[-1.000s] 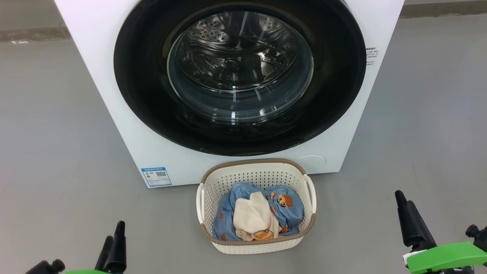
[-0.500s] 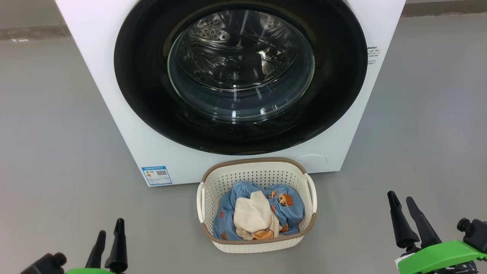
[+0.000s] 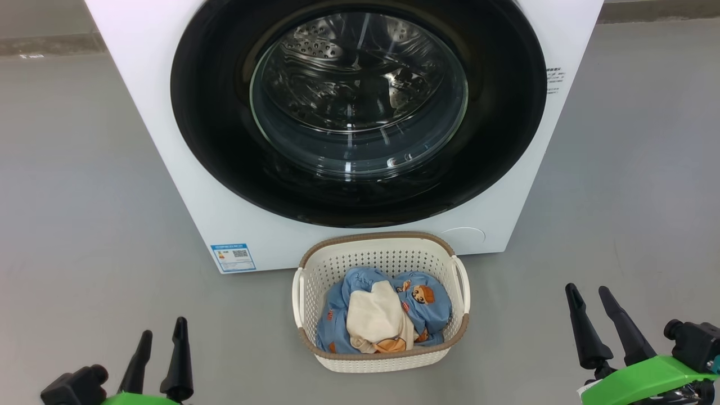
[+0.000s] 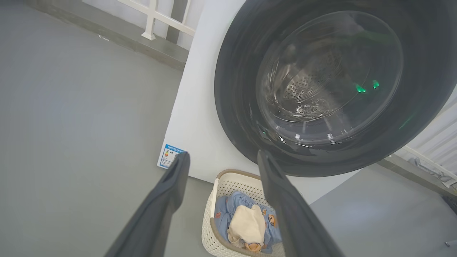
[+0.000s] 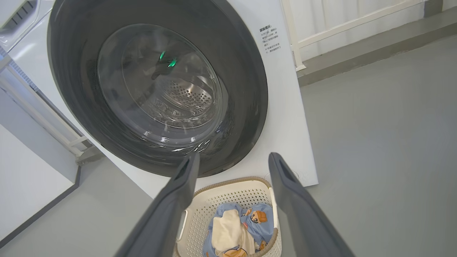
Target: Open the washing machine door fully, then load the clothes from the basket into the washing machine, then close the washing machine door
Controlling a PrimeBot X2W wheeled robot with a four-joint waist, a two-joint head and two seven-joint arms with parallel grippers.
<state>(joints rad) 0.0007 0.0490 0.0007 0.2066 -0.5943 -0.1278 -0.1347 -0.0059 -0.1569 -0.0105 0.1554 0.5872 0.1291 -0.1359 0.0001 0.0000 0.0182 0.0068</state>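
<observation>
While the washing machine door [image 3: 359, 95] is sitting shut, the clothes [image 3: 382, 315] are lying in the basket [image 3: 382, 360] at its near side; the left pincer [image 3: 163, 329] and right pincer [image 3: 587, 289] are hovering wide, empty.

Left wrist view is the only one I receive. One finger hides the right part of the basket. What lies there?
Observer: More of the clothes, blue bear-print fabric, reaching the basket wall.
Operator: And my other arm?
Observer: The right gripper is open, to the right of the basket, touching nothing.
Operator: What is cut off at my right edge?
Observer: The dark rim of the washing machine door.
</observation>
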